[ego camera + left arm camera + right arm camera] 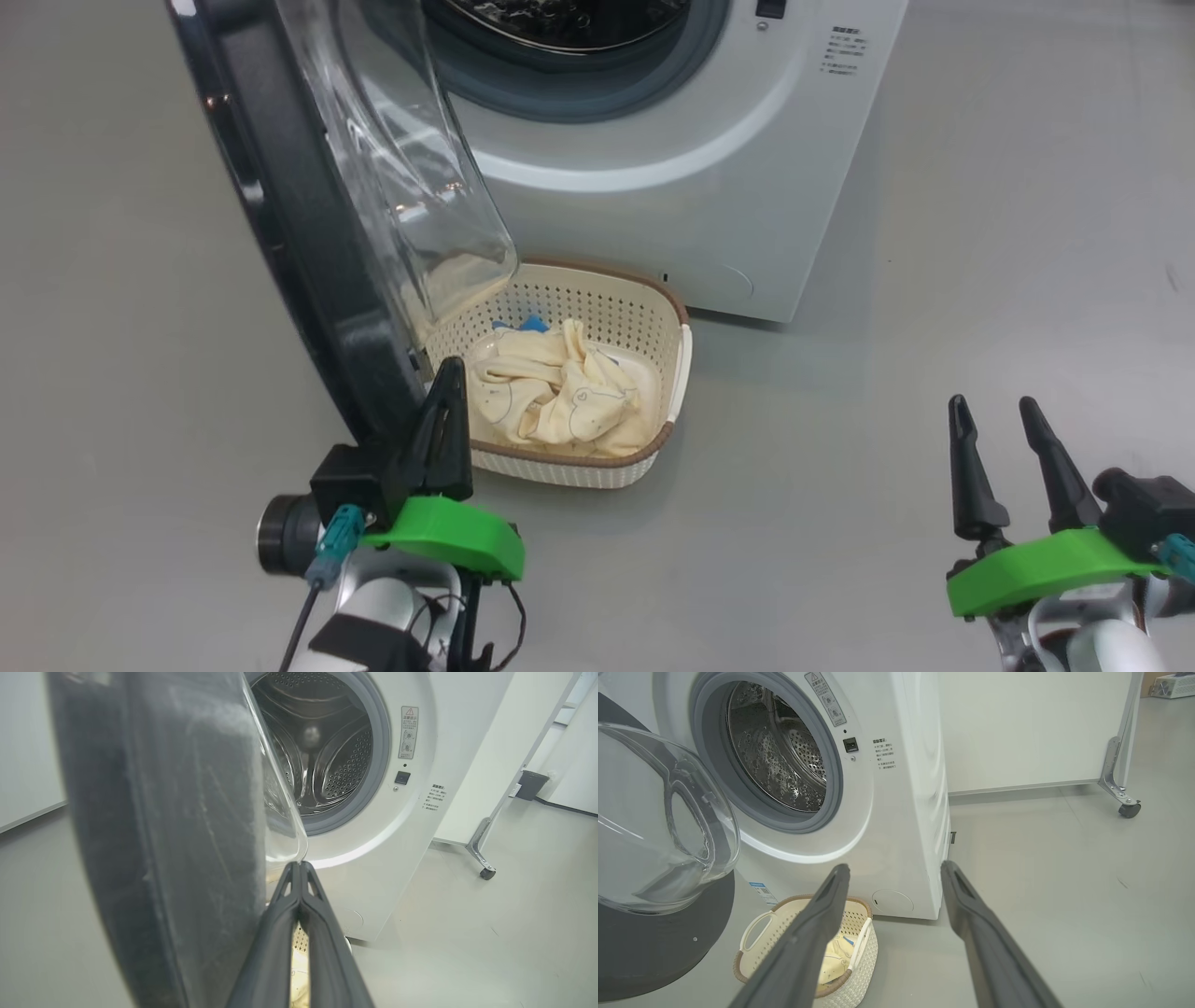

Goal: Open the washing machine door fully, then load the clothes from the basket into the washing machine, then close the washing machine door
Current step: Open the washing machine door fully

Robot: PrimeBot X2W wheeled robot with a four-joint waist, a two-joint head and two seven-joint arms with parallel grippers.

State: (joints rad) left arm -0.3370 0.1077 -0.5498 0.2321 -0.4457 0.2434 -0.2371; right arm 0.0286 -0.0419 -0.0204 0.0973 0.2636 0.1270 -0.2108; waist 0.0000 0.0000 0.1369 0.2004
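We see our left end effector, fingers together, at the lower edge of the washing machine door; the basket of clothes lies at its 3 o'clock.

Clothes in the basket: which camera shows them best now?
Head view: it looks down into the basket, showing nearly all the clothes. Right wrist view catches a small patch behind the right gripper; left wrist view, a sliver between the left gripper's shut fingers.
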